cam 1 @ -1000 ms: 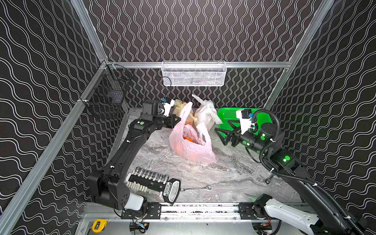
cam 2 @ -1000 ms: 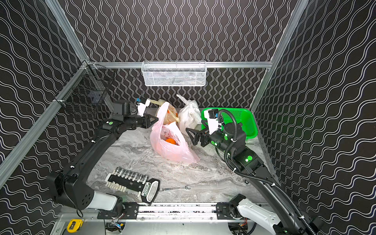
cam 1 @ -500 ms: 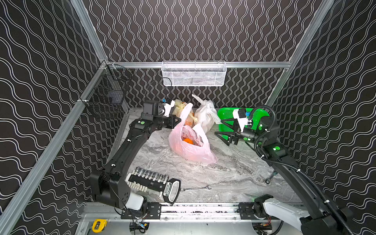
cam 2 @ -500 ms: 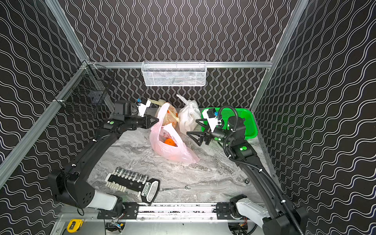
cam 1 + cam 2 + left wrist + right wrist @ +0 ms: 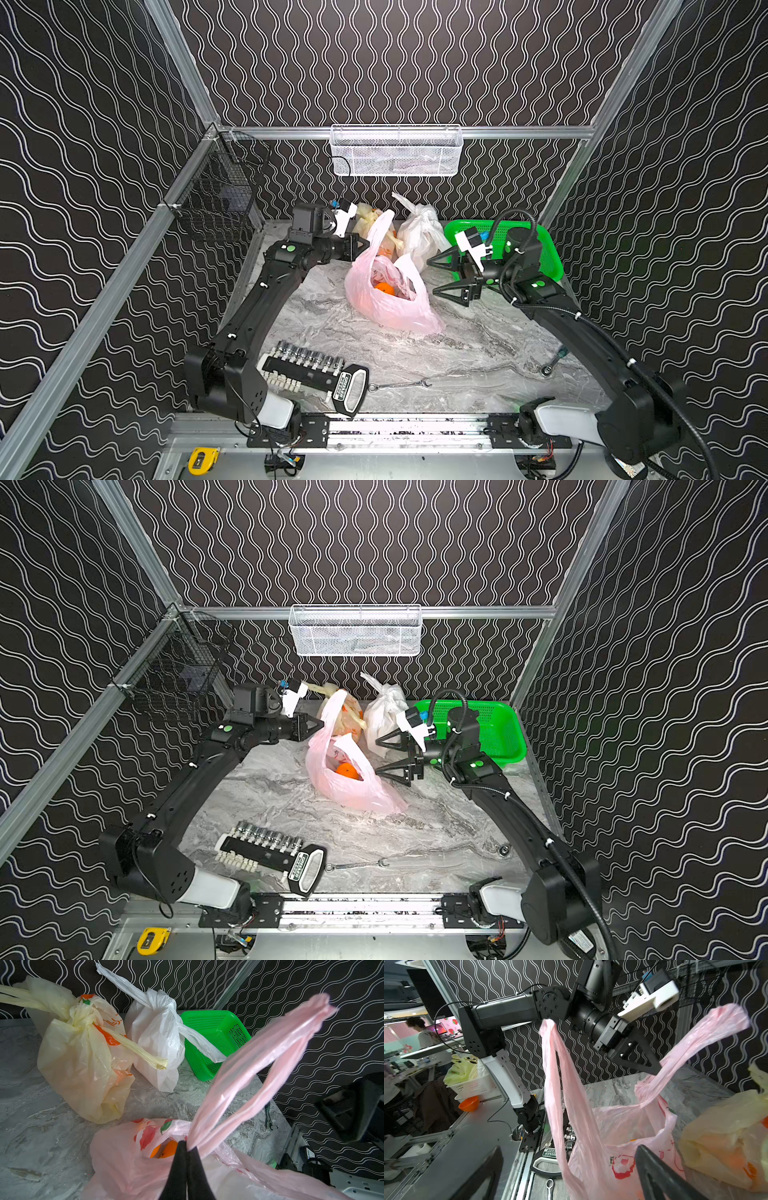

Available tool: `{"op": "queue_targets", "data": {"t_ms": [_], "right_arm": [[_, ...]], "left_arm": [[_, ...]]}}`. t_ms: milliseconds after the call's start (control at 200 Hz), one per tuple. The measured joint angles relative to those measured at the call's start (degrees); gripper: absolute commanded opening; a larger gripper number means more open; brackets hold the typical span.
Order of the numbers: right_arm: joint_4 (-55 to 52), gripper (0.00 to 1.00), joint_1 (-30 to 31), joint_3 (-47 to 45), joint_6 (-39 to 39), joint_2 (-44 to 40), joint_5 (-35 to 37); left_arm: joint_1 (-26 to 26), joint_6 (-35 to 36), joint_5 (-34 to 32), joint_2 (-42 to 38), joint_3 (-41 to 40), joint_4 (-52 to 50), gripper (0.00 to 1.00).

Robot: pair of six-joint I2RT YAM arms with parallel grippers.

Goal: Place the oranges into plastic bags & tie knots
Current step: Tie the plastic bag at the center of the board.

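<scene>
Oranges [image 5: 384,289] sit low in the pink bag [image 5: 390,309] mid-table in both top views; the left gripper [image 5: 362,246] pinches the raised handle [image 5: 383,228] to hold its mouth open, while the right gripper [image 5: 432,277] hangs beside it, jaws spread. Left wrist: the knotted yellowish bag [image 5: 83,1059] and white bag [image 5: 158,1043] stand behind — done, I'd judge. Right wrist: the free handle [image 5: 562,1084] stands loose, probably the next grab.

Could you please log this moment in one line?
left gripper: shut on pink bag handle; right gripper: open beside it; pink bag: untied, orange inside; yellowish bag, white bag: knotted
</scene>
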Motion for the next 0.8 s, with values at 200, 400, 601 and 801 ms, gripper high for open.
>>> {"op": "queue_targets", "data": {"t_ms": [200,400,601,801], "right_arm": [[-1.0,1.0,2.2,1.5,-2.3,5.2,-0.8],[-0.3,1.0,3.8,2.8,-2.2,10.0,-1.1],[4.9,0.98,6.0,4.2,-0.1,14.7,-0.9],[11.6,0.66,6.3,4.2,4.3,17.2,-0.6]], "left_arm": [[0.0,0.0,0.3,0.3,0.5,-0.6,0.0],[0.0,0.0,1.1,0.5,0.5,-0.6,0.0],[0.0,0.0,3.0,0.5,0.1,-0.3,0.0],[0.0,-0.2,5.8,0.0,-0.6,0.2,0.0]]}}
